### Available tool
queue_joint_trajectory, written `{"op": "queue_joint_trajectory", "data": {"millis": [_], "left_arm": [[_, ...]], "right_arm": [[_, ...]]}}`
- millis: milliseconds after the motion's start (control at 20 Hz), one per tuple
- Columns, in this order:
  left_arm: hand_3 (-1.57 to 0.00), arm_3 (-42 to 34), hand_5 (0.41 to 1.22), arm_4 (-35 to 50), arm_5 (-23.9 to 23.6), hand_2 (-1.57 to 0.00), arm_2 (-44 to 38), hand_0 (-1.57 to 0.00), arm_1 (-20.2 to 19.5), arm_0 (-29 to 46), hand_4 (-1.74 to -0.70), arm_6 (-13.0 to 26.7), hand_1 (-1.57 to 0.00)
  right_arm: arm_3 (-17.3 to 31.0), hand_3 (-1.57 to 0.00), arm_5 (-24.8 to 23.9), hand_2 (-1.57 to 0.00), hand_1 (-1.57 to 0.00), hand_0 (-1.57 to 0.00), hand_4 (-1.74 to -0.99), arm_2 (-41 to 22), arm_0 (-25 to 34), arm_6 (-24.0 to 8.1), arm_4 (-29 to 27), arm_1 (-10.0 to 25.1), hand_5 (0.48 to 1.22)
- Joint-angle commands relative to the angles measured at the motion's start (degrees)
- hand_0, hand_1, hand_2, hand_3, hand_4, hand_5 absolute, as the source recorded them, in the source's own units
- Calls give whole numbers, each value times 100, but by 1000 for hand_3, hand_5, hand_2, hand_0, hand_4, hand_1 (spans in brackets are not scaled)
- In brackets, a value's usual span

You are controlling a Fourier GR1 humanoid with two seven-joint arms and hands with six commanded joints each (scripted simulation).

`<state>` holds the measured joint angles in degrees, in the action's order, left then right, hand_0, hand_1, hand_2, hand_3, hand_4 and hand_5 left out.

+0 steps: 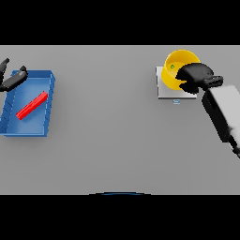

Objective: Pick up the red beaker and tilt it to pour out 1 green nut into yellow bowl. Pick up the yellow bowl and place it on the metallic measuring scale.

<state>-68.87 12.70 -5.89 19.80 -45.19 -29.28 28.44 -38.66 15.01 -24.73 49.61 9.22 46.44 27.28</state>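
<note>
Right hand (196,76) of mine is curled round the near rim of the yellow bowl (176,65), holding it over the metallic measuring scale (164,92), which shows as a pale square plate at the far right of the grey table (117,140). Whether the bowl's base already rests on the plate or hangs just above it, I cannot tell from this angle, and the bowl looks tipped a little toward my palm. One green nut (172,66) lies inside, against the far wall. The worry from here, as I judge it, is the release: if I let go while the bowl is tilted or off-centre, it could rock, slide off the plate's edge, or fling the nut out. My fingers hooked over the rim could also drag the bowl along when I pull away, so I would want it level and seated before I loosen. My left hand (11,77) hangs idle with relaxed, empty fingers over the far corner of the blue tray (47,105) at the far left, where a red object that I take for the red beaker (32,105) lies on its side; it is well apart and no risk to the bowl.
</note>
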Motion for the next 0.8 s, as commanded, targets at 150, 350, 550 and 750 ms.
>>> {"op": "queue_joint_trajectory", "data": {"millis": [150,350,550,750], "left_arm": [[1,-113,771,25,-11,1,8,1,-20,42,-834,44,1],[1,-114,760,123,11,1,-65,1,-28,97,-837,-15,1],[1,-77,752,45,-31,1,-7,1,37,-11,-835,45,1],[1,-136,760,20,-32,1,10,1,-5,22,-833,35,1]], "right_arm": [[0,-688,172,-848,-958,-1147,-1559,107,22,-158,-142,-54,1014],[74,-318,395,-376,-459,-484,-1485,223,87,-198,-295,-83,863],[255,-131,367,-153,-194,-198,-1435,118,134,-93,-156,-48,817],[165,-53,513,-62,-79,-80,-1395,56,120,-229,-127,-54,787]]}}
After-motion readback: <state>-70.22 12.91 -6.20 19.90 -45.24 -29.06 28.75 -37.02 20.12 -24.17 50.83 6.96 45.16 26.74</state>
